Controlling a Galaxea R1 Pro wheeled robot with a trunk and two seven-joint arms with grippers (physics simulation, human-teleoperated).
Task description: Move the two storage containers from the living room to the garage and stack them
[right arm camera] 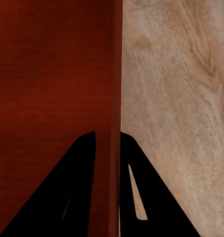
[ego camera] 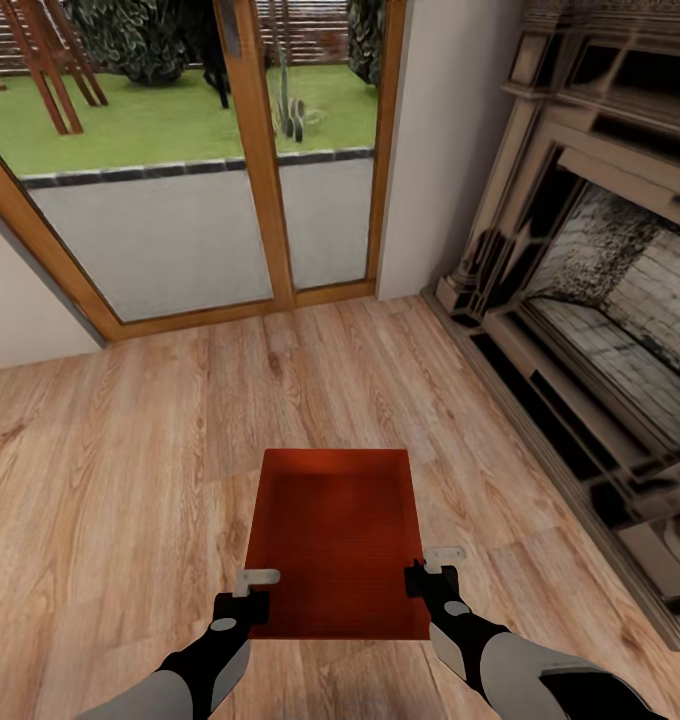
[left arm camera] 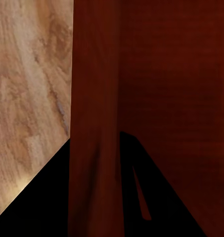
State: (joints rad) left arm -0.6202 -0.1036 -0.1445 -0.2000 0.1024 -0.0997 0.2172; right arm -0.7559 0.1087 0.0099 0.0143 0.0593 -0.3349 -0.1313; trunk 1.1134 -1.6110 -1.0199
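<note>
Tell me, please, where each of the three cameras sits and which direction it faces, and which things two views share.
Head view: on the robot's head, facing forward and down at the storage container, wood floor, glass doors and fireplace; both forearms show, with left gripper and right gripper.
Left wrist view: near the left gripper, along its fingers astride the container's wall.
Right wrist view: near the right gripper, likewise astride a wall.
Shared: all three show the container and the floor.

container [ego camera: 335, 540] between grippers; fireplace [ego camera: 600, 300] right; glass doors [ego camera: 230, 160] ahead
</note>
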